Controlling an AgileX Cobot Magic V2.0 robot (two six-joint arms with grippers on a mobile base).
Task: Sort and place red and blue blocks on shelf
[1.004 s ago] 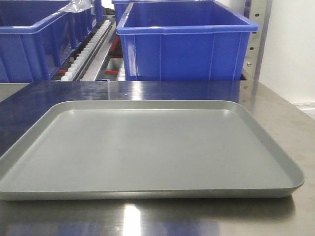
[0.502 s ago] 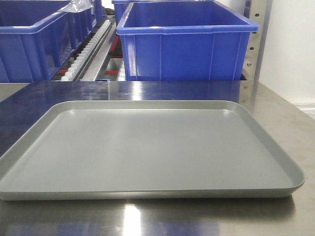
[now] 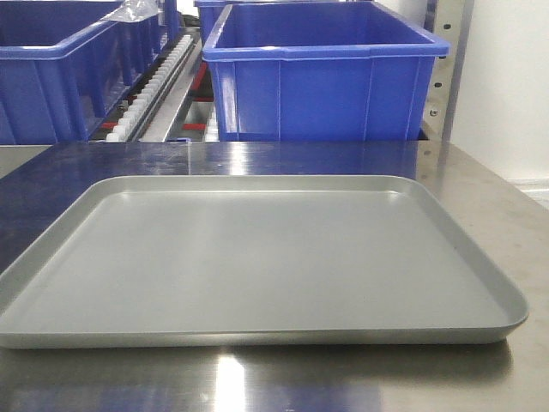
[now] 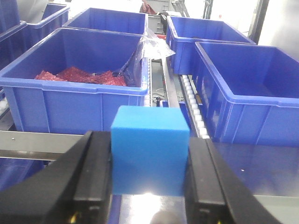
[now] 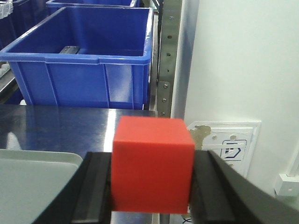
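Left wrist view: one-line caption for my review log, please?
Left gripper clamps a matte bright-blue cube in front of large blue plastic bins.

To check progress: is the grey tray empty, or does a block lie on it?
Empty. The front view shows the tray bare: nothing lies on it.

one blue block (image 4: pixel 149 149); one red block (image 5: pixel 152 163); one grey tray (image 3: pixel 257 257)

Red and blue against grey steel

We see a plain matte bright blue block (image 4: pixel 149 154) and a plain bright red block (image 5: pixel 152 163), neither patterned. The left gripper (image 4: pixel 149 140) and right gripper (image 5: pixel 152 156) show black fingers (image 4: pixel 91 177). The bins (image 3: pixel 322 73) are deep blue, one holding red material (image 4: pixel 79 77). The tray (image 3: pixel 257 257) is flat pale grey, the tabletop (image 3: pixel 480 184) shiny silver with blue reflections, the wall (image 5: pixel 238 56) white.
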